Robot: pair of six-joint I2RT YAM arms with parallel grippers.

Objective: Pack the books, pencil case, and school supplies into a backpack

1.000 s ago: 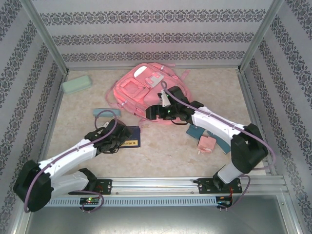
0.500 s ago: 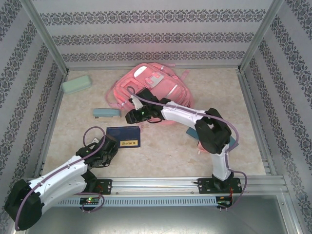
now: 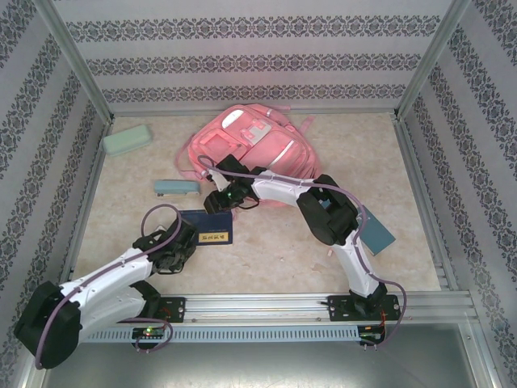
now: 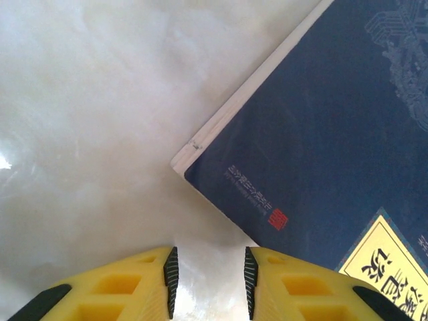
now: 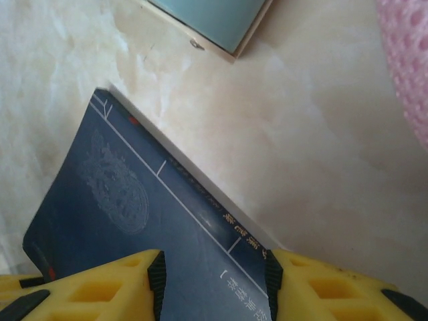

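On the worktop (image 3: pixel 275 259) the thin, stiff navy book (image 3: pixel 202 222) probably wants an edge grip; left pincer (image 4: pixel 208 284) and right pincer (image 5: pixel 214 284) gape empty.

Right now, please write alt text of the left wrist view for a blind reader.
A navy blue book with a yellow title label lies flat on the pale marbled table. Below its nearest corner, the left pincer is open, its yellow fingers holding nothing.
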